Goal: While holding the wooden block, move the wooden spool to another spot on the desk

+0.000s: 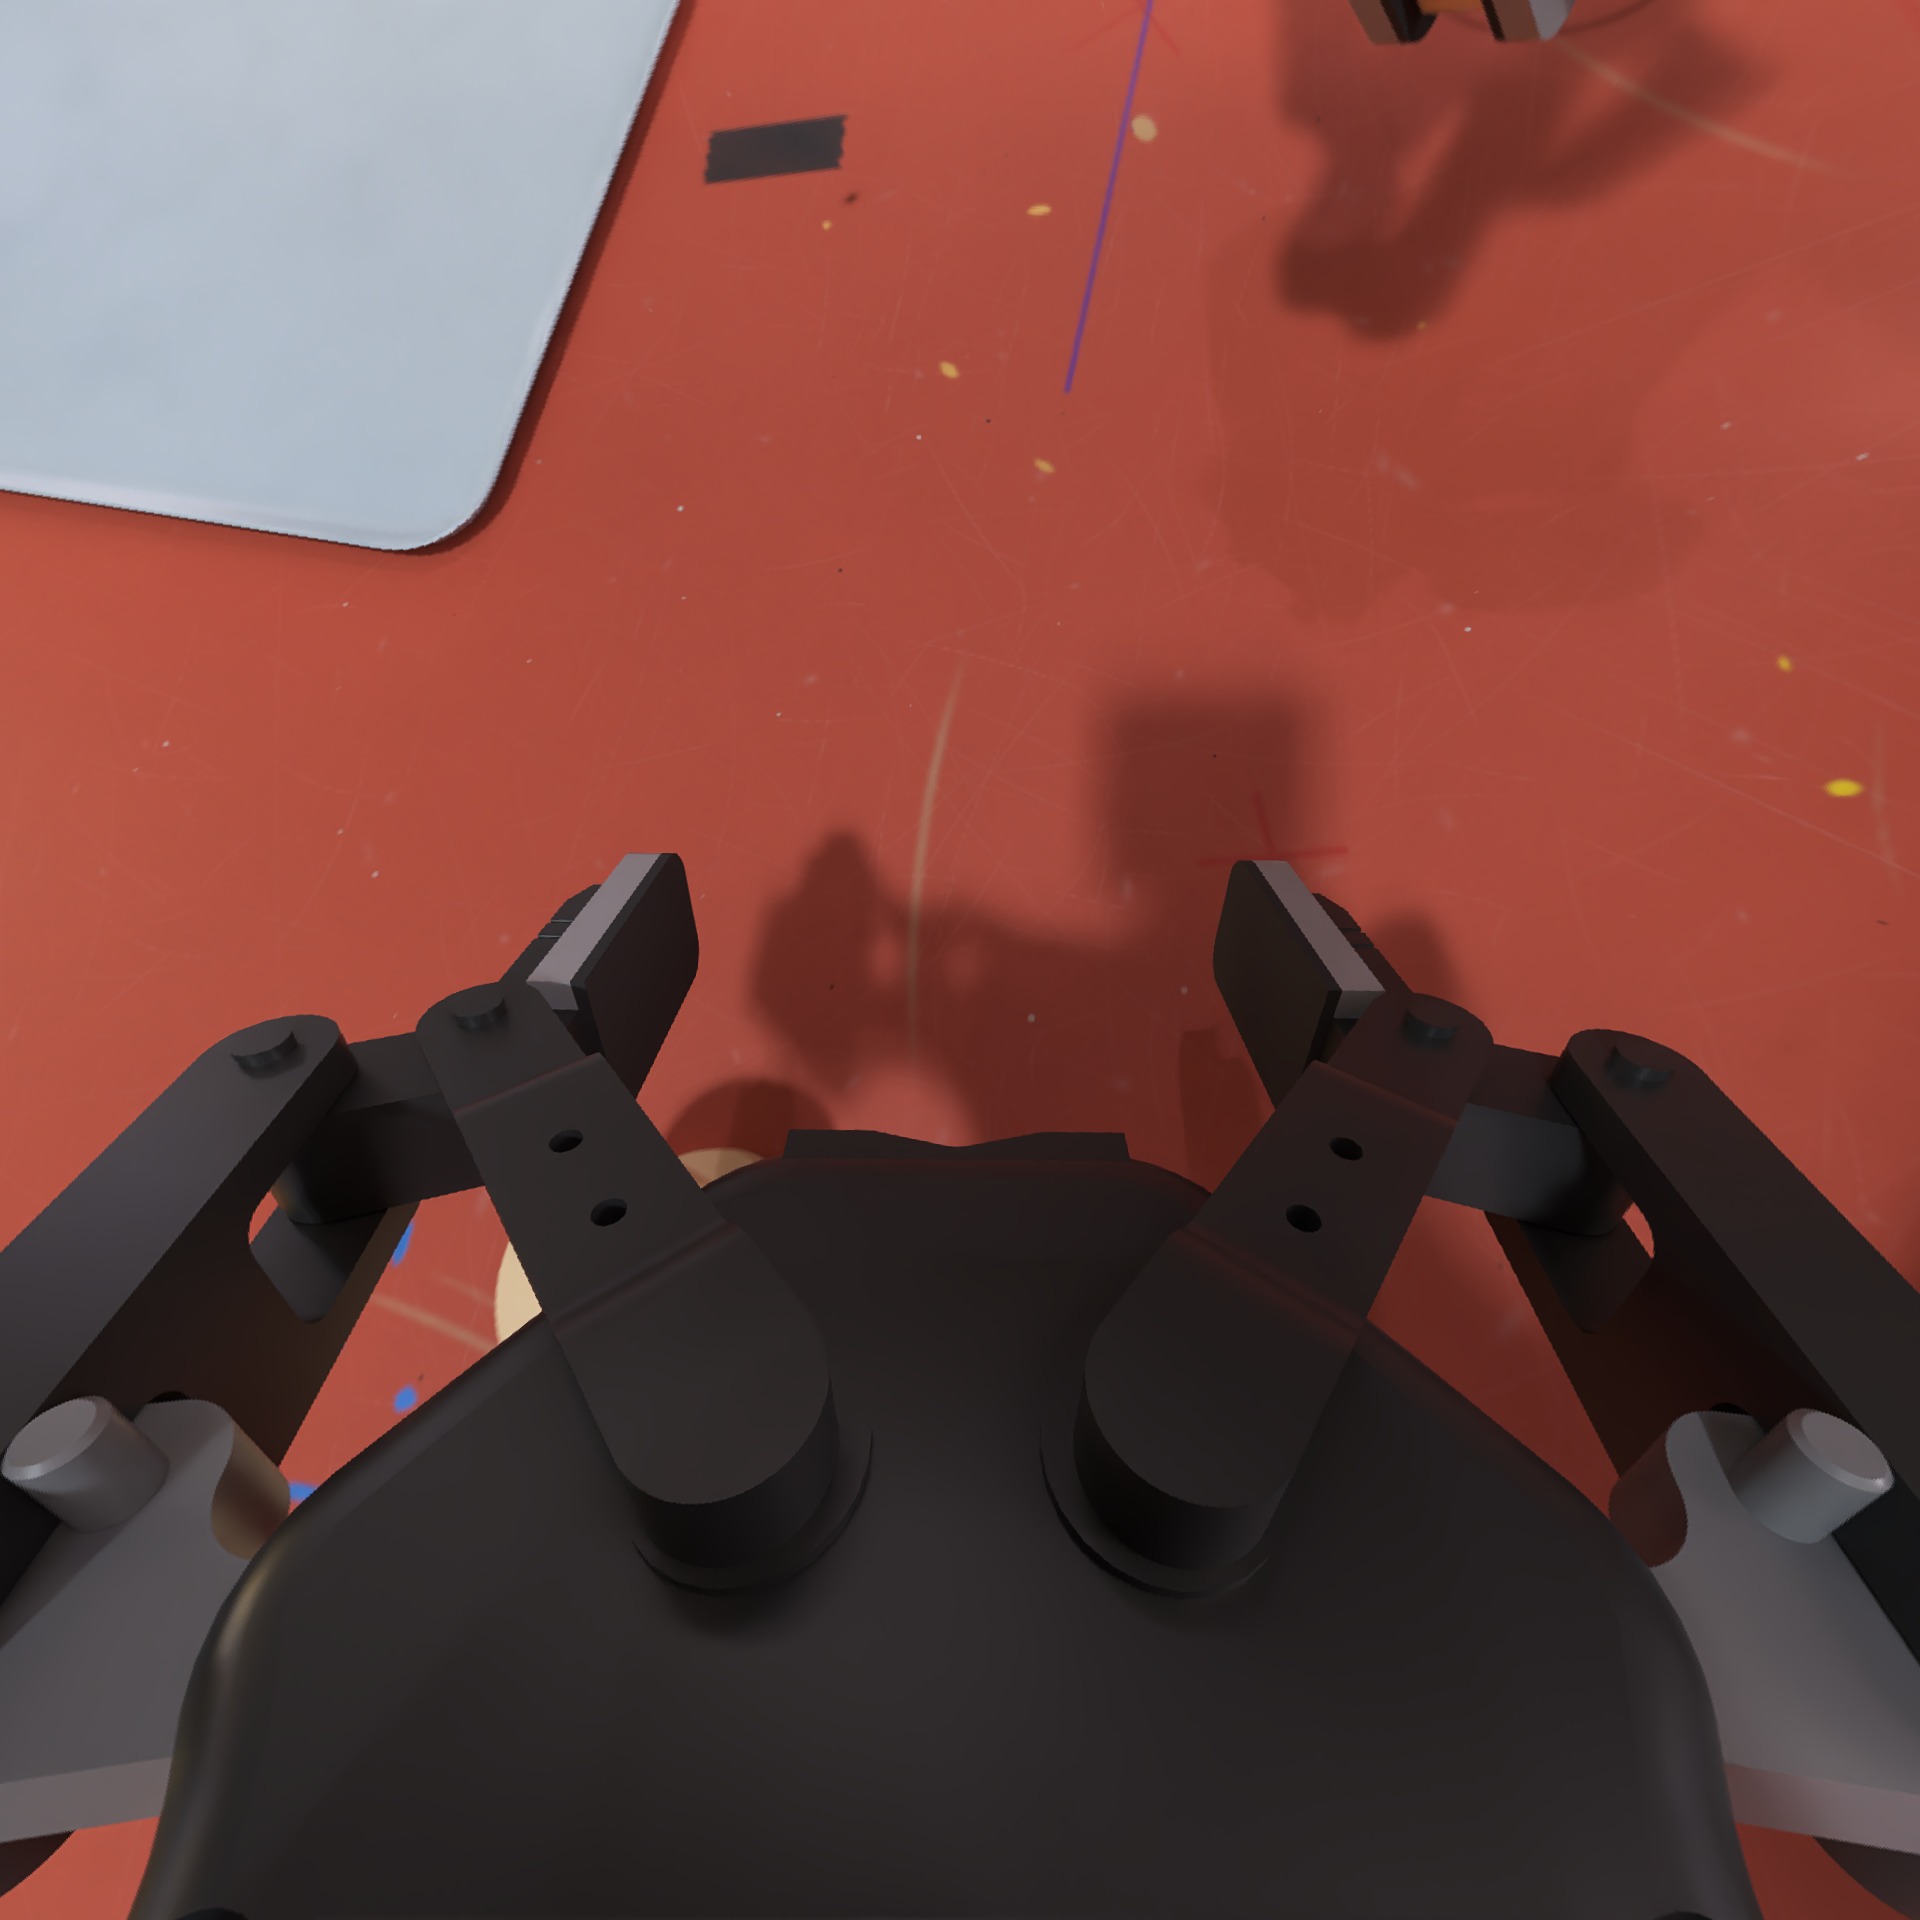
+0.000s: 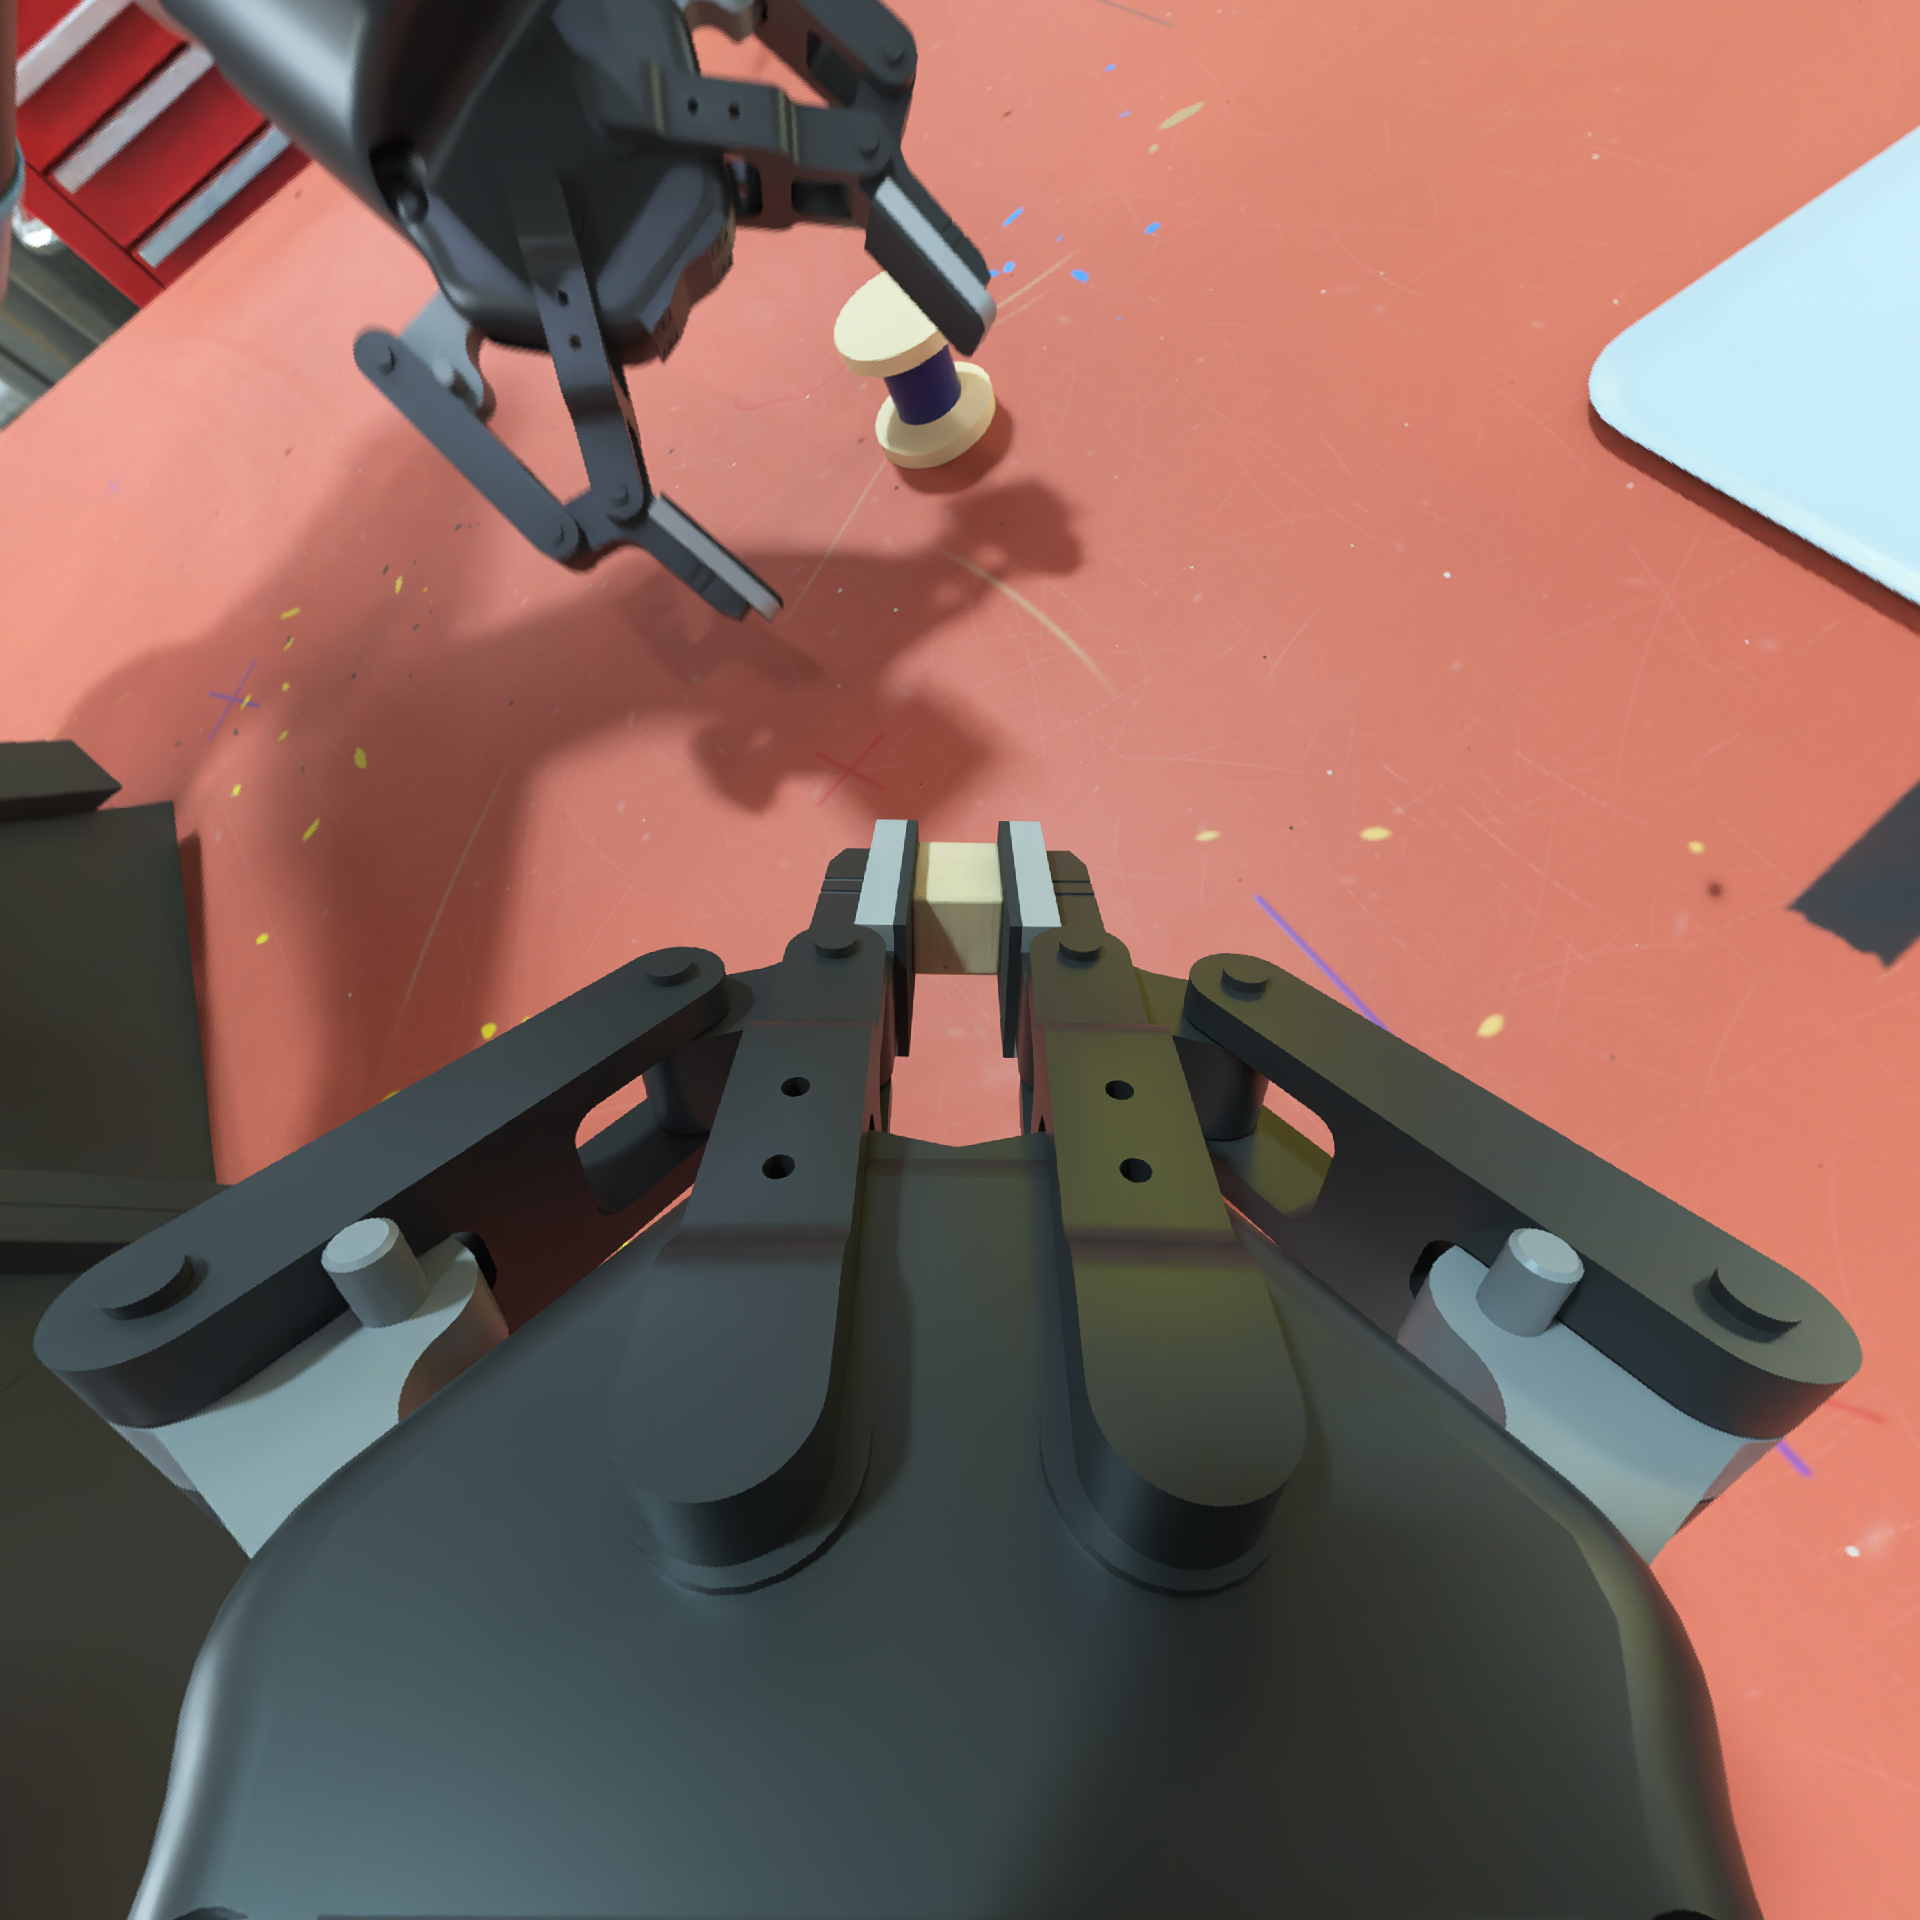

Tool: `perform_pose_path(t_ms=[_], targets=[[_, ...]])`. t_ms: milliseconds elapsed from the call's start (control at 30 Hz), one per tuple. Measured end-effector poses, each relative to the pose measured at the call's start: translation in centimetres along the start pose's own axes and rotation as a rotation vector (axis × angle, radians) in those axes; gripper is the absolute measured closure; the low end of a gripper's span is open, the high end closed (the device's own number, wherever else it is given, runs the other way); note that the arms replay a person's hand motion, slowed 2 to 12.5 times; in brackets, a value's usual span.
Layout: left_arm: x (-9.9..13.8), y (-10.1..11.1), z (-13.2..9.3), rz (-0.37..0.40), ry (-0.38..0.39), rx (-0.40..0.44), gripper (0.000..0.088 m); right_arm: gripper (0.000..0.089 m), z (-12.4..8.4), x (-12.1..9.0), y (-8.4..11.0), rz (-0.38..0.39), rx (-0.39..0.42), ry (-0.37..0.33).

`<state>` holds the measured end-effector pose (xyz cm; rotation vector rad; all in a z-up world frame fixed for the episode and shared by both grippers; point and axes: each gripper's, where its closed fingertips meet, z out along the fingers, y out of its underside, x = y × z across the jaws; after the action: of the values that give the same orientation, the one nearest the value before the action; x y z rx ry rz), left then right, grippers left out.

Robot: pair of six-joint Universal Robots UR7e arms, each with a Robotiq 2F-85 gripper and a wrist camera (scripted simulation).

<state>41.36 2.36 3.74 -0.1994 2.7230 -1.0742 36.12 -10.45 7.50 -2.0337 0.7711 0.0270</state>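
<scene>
The right end effector (image 2: 956, 883) is clamping the wooden block (image 2: 958, 906) between its two pads and carrying it clear above the counter (image 2: 1351, 623), so the holding half of the task looks to be in place. Farther out, the left end effector (image 1: 956, 935) is hanging with its fingers spread wide and nothing between them. In the right wrist view the wooden spool (image 2: 914, 372), pale flanges around dark blue thread, is standing tilted on the counter, just beside one left finger; whether they touch I cannot tell. Whether the spool is already in its new spot is unclear. A pale blue mat (image 1: 260, 260) is lying well apart.
</scene>
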Motion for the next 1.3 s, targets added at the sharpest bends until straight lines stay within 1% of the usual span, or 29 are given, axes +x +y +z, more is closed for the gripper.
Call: perform_pose_path(t_ms=[133,200,300,400,533,633,733,800,900,1100,1300], targets=[[-0.7,0.3,-2.3,-0.024,0.031,0.03,0.0028,0.0759,0.0,-0.9,-0.2,-0.07,-0.028,-0.017],[-1.9,0.8,-3.7,-0.028,0.013,0.039,0.0028,0.0759,0.2,-1.5,-0.2,-0.106,-0.052,-0.029],[-3.7,1.8,-5.6,-0.022,-0.021,0.041,0.0028,0.0759,0.7,-2.1,-0.4,-0.163,-0.093,-0.029],[-4.9,2.8,-6.9,-0.02,-0.009,0.047,0.0028,0.0759,1.5,-3.0,-0.6,-0.24,-0.129,-0.038],[-6.5,3.3,-7.9,-0.026,0.007,0.096,0.0036,0.0759,2.9,-4.3,-1.1,-0.327,-0.168,-0.058],[-7.5,3.6,-8.0,-0.038,0.034,0.126,0.0067,0.0759,4.1,-5.3,-1.4,-0.374,-0.194,-0.082],[-7.9,3.8,-7.6,-0.043,0.078,0.132,0.0078,0.0759,5.2,-6.1,-1.7,-0.406,-0.215,-0.099],[-8.0,4.0,-7.2,-0.032,0.106,0.129,0.0086,0.0759,5.9,-6.4,-1.8,-0.424,-0.229,-0.107],[-7.8,4.5,-6.4,0.003,0.15,0.105,0.0098,0.0759,6.9,-7.0,-1.8,-0.458,-0.252,-0.122],[-7.8,5.7,-5.2,0.093,0.18,0.038,0.0104,0.0759,8.7,-7.9,-1.7,-0.503,-0.295,-0.146],[-7.6,6.0,-4.7,0.153,0.231,0.044,0.012,0.0759,9.9,-8.1,-1.6,-0.522,-0.328,-0.156]])
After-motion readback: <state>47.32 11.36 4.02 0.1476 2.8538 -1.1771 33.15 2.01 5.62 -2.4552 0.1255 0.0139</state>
